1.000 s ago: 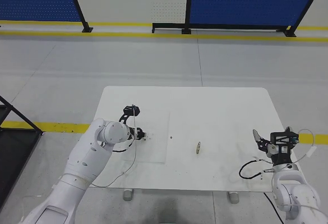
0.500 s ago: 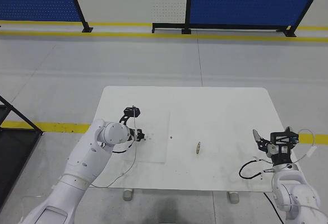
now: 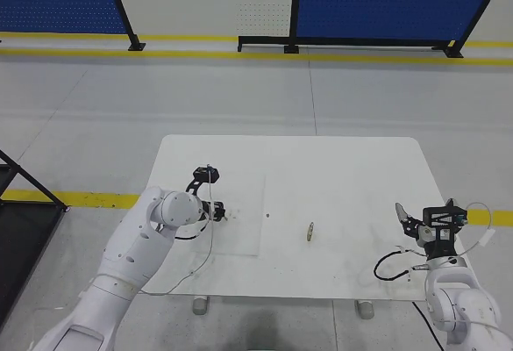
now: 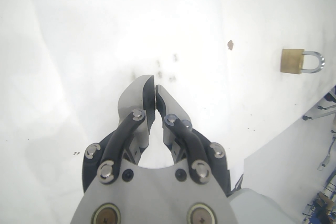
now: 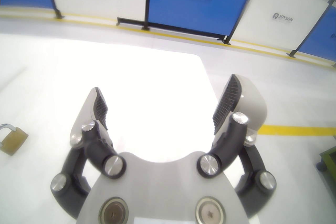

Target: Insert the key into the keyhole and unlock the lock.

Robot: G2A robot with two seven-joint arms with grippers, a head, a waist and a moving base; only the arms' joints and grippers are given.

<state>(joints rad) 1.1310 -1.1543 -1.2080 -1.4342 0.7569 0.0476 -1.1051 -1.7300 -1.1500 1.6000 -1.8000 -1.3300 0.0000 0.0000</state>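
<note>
small brass padlock (image 3: 309, 231) was seen standing on edge mid-tabletop, toward the front edge. probably hard and slidey, best gripped across the body. left gripper (image 4: 155, 86) was pinched shut, key inside couldn't be told; right gripper (image 5: 164, 83) was spread wide, empty.

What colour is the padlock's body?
The padlock body is brass-gold, its shackle silver; clearest in the left wrist view.

Gold-brass lock (image 4: 292, 61), silver shackle (image 4: 322, 61); white table (image 3: 352, 175).
</note>
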